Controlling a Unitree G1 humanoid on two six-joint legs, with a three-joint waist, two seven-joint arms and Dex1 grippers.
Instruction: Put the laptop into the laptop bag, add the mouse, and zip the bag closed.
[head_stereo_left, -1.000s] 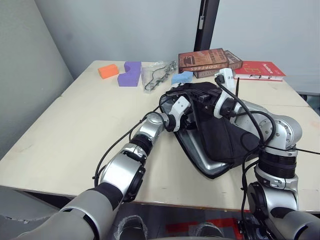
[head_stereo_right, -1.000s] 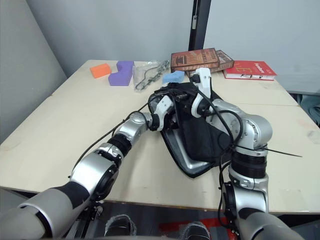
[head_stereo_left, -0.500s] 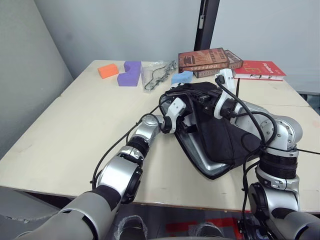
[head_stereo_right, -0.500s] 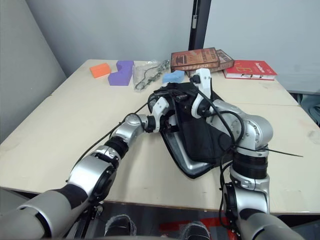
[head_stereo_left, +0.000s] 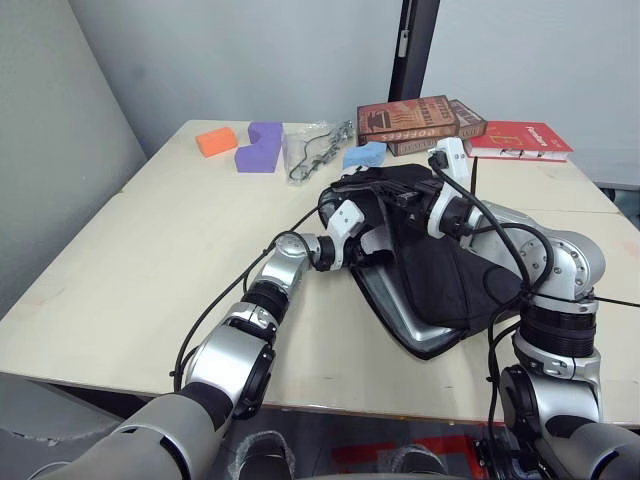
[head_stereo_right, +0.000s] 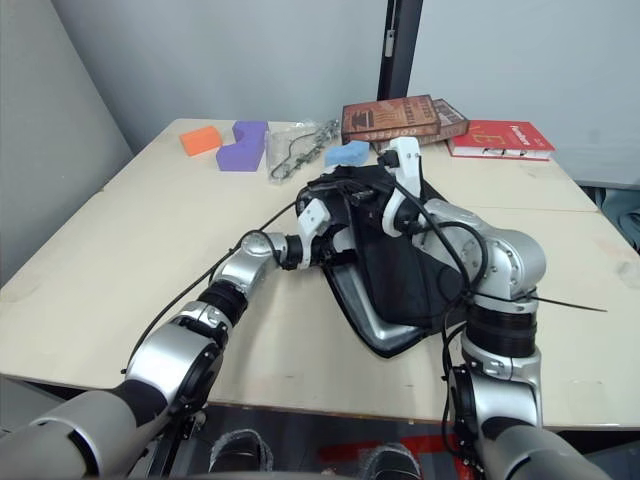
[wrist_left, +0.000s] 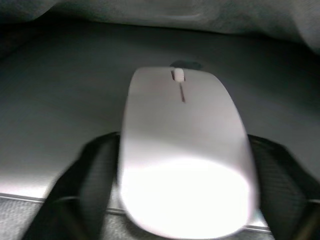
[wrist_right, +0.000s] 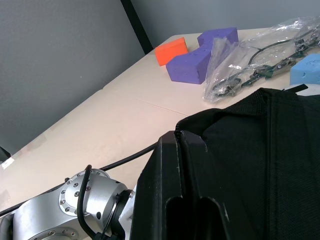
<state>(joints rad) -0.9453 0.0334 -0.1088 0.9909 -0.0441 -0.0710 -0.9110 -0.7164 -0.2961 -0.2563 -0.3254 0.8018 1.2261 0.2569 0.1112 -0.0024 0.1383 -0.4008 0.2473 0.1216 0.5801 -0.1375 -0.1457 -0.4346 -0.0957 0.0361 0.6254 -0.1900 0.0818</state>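
Note:
The black laptop bag (head_stereo_left: 450, 280) lies on the table, its upper flap lifted. The silver-grey laptop (head_stereo_left: 385, 300) is inside, with its edge showing at the open mouth. My right gripper (head_stereo_left: 402, 196) is shut on the raised flap (wrist_right: 235, 150) at the bag's far end. At the bag's mouth, on its left side, my left gripper (head_stereo_left: 362, 238) is closing on the white mouse (wrist_left: 182, 150). The black fingers (wrist_left: 85, 185) flank the mouse on both sides. The mouse sits just over the laptop's grey surface (wrist_left: 60, 110), under the flap.
Along the table's far edge lie an orange block (head_stereo_left: 216, 141), a purple block (head_stereo_left: 260, 147), a clear plastic bag of cables (head_stereo_left: 315, 150), a blue block (head_stereo_left: 363, 155), stacked brown books (head_stereo_left: 415, 120) and a red book (head_stereo_left: 518, 140). Bare tabletop (head_stereo_left: 160, 250) stretches to the bag's left.
My left gripper has drawn back a little to the left at the bag's mouth, and its wrist has bent more. The right gripper and the lifted flap have stayed put.

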